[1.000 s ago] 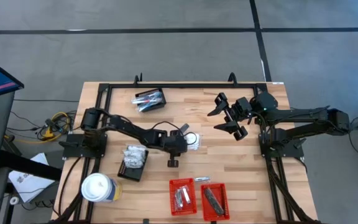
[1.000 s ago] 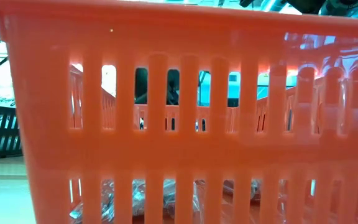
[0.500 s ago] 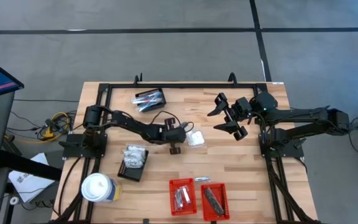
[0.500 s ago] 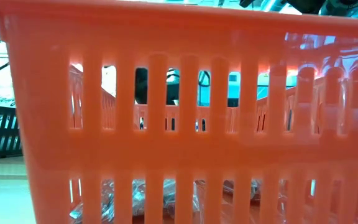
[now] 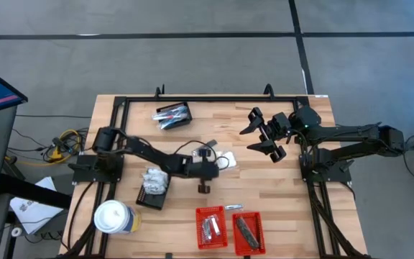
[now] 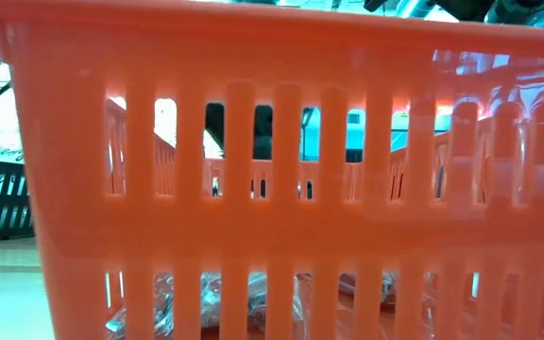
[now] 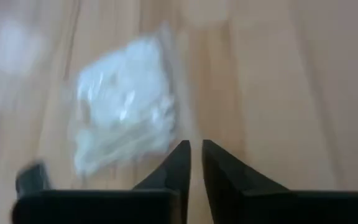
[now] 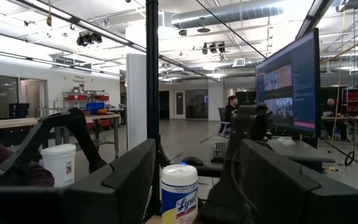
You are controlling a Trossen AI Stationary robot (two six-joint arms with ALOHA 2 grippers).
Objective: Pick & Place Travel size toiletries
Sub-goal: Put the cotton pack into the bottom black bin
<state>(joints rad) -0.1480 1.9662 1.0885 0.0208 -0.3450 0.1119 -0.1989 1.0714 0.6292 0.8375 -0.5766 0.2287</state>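
Observation:
A white clear-wrapped packet (image 5: 225, 160) lies flat on the wooden table near its middle, and in the left wrist view the packet (image 7: 126, 112) is just ahead of my fingers. My left gripper (image 5: 208, 171) hangs low beside it on the left, slanting down. Its fingers (image 7: 196, 144) are shut to a thin gap with nothing between them. My right gripper (image 5: 264, 134) stands open, raised at the far right and pointing out into the room (image 8: 197, 149). A thin silvery tube (image 5: 233, 208) lies near the red baskets. My left gripper's fingertip (image 7: 184, 149) stands right at the packet's near corner (image 7: 171, 134). The picture is blurred, and I cannot tell whether they touch.
A black basket (image 5: 173, 115) with silvery items stands at the far side. Another black basket (image 5: 152, 194) at the left holds white packets. Two red baskets (image 5: 210, 228) (image 5: 248, 232) sit at the near edge, one filling the low view (image 6: 272, 170). A white lidded cup (image 5: 113, 216) is near left.
My left gripper swung toward the table's far edge, then came back toward the near edge. It ends close to where it began, a little to the right. The white packet lies about where it was.

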